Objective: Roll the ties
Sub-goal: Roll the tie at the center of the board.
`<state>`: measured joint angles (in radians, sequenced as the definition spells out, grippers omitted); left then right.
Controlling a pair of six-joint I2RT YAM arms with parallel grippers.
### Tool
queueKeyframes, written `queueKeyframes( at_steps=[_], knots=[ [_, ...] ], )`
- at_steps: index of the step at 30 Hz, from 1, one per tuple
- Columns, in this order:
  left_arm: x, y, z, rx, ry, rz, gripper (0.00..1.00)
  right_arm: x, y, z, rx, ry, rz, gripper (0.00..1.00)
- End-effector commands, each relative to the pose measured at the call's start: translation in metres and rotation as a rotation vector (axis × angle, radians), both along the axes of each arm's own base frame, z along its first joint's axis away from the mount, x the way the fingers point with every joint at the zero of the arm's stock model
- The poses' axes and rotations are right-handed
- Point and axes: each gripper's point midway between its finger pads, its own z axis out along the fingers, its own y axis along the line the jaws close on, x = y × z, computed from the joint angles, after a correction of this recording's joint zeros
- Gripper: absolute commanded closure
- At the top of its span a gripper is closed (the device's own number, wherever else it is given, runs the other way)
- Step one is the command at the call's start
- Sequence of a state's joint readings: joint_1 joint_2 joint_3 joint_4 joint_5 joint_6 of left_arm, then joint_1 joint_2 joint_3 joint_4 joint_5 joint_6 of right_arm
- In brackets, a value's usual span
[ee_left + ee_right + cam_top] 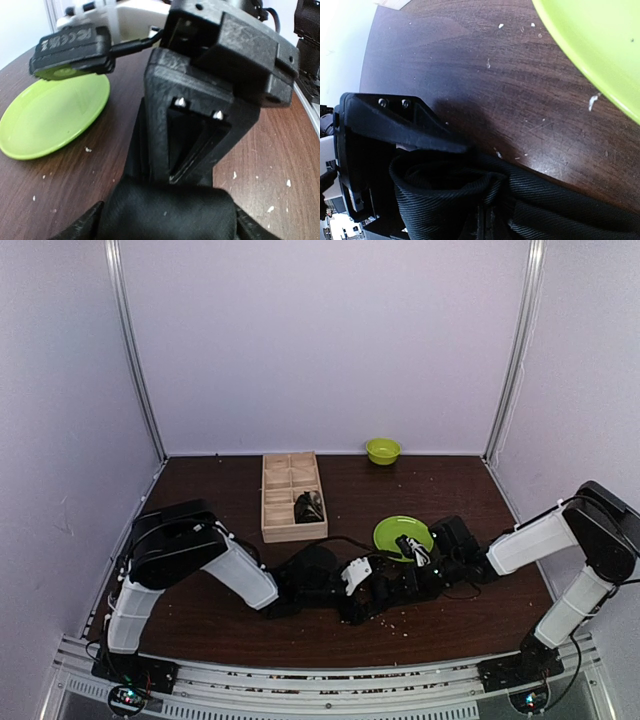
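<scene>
The right claw [172,176] clenches the ribbed black fabric tie [560,210]; the left claw [167,226] stands released around its soft roll.

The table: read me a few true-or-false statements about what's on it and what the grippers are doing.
1. The plate lies right of the tray. True.
2. The bowl sits on the plate. False: it stands apart, at the table's far edge.
3. The tray is empty. False: one compartment holds a dark bundle.
4. The right gripper is shut on the tie. True.
5. The left gripper is open, with the tie between its fingers. True.
</scene>
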<state>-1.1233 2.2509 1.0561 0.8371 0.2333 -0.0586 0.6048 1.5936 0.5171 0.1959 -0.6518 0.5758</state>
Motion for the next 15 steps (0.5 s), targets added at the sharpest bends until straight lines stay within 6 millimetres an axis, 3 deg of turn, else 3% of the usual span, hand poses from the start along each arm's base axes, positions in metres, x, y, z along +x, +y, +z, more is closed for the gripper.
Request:
queueKeyframes(
  at_steps=[1,4,9,15],
  knots=[
    [-0.004,-0.013,0.007,-0.037,-0.034,-0.056,0.27,-0.014,-0.022,-0.035,-0.119,0.085,-0.05,1.0],
    [-0.003,-0.01,0.004,-0.019,-0.035,-0.048,0.44,-0.014,-0.018,-0.033,-0.1,0.085,-0.05,1.0],
    [-0.011,0.008,-0.014,0.079,-0.003,-0.052,0.57,-0.014,-0.014,-0.023,-0.065,0.082,-0.042,0.99],
    [-0.021,0.036,-0.04,0.246,0.032,-0.056,0.59,-0.003,-0.01,0.025,0.039,0.003,-0.047,0.72]
  ],
)
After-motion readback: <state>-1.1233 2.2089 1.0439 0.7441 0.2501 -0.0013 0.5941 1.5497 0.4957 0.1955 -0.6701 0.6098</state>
